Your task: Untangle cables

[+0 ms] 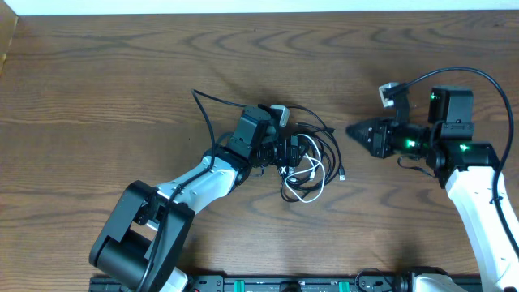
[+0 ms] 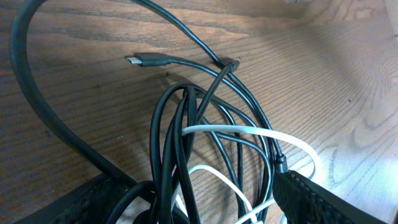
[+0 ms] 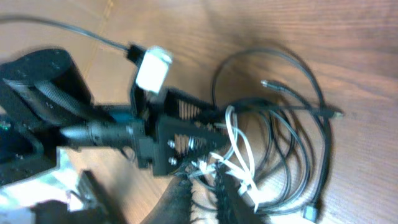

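The cables (image 1: 318, 146) lie in a tangled pile of black loops with one white cord (image 1: 313, 177) at the table's middle. My left gripper (image 1: 290, 152) sits low in the pile's left side. In the left wrist view it (image 2: 199, 208) is open, with black loops (image 2: 180, 124) and the white cord (image 2: 249, 130) between its fingers. A plug end (image 2: 140, 60) lies free on the wood. My right gripper (image 1: 354, 130) hovers to the right of the pile, apart from it, fingers together and empty. The right wrist view shows it (image 3: 205, 196) above the cables (image 3: 298, 124).
A thick black cable (image 1: 207, 105) arcs away behind the pile and shows in the left wrist view (image 2: 25, 93). A loose plug (image 1: 344, 174) lies at the pile's right. A black rail (image 1: 284, 284) runs along the front edge. The table's left edge (image 1: 6, 49) is far off.
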